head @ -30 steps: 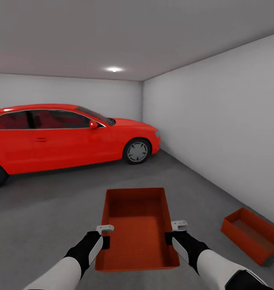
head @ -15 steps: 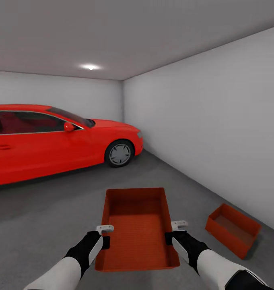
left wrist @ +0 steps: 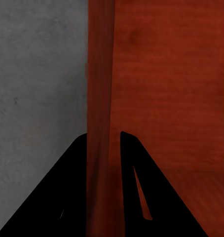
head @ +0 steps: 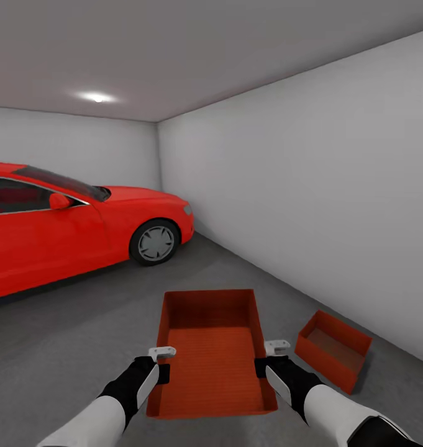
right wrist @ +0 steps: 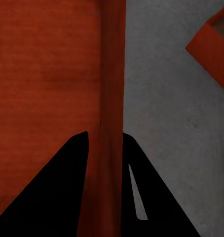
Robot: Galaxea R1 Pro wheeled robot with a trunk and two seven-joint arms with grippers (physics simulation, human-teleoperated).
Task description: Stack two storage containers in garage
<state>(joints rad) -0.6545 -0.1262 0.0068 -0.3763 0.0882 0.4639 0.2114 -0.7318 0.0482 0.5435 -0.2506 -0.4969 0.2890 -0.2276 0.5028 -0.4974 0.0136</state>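
container walls pinched between both grippers' fingers.

Ahead of us at twelve o'clock the grey floor lies open. A red car blocks ten o'clock, and the white wall closes off two o'clock. The second container sits on the floor near that wall at one to two o'clock.

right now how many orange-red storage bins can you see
2. One storage container is held between the left gripper and right gripper; the other container sits on the concrete floor to the right, near the wall.
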